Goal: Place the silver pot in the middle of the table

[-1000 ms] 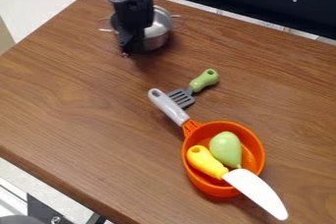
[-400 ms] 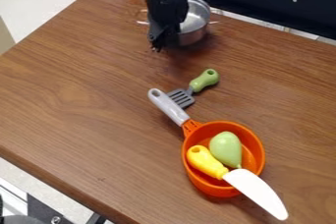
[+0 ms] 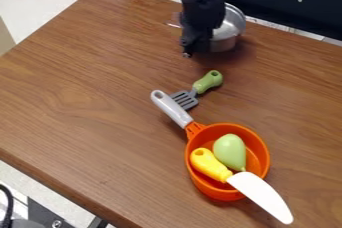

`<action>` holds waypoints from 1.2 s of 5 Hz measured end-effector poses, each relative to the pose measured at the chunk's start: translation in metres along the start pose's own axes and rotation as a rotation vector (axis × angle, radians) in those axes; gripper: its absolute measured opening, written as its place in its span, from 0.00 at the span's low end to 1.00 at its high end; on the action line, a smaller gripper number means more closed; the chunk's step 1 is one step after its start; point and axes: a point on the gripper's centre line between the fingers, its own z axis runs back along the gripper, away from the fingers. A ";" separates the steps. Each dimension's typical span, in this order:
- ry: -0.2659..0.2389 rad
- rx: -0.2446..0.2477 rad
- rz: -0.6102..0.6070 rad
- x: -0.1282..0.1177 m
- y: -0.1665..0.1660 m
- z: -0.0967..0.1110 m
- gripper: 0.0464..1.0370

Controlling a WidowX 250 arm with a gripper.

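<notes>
The black robot jaws [image 3: 190,48] are in front of the round, silver metal pot [image 3: 231,28] on the brown wood-grain tabletop [image 3: 100,92], their opening and any grip impossible to tell.

So the orange pan [image 3: 217,193] looks like smooth plastic with a soft shine, and its grey handle [image 3: 172,109] seems like satin plastic too. Inside the pan, the green pear-shaped piece [image 3: 230,151] is smooth, kinda waxy-looking plastic. The toy knife lying over the pan's rim has a glossy yellow handle [image 3: 210,164] and a flat white blade [image 3: 262,197], both plasticky. Just beyond the pan's handle, the spatula [image 3: 184,100] reads as dull grey plastic with a shinier green grip. Way past the pan, the silver pot [image 3: 229,29] is shiny metal, and the black gripper [image 3: 189,47] looks mostly matt. Under the pan, the table [image 3: 87,82] is smooth, satiny woodgrain.
</notes>
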 end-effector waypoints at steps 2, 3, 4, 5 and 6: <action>0.029 -0.005 -0.047 0.004 -0.003 -0.015 0.01; -0.004 -0.029 -0.037 0.001 -0.006 -0.015 0.03; -0.011 -0.056 -0.025 -0.001 -0.001 -0.007 0.18; -0.026 -0.062 0.011 -0.005 0.004 -0.001 0.43; -0.006 -0.054 0.047 -0.008 0.007 0.001 0.73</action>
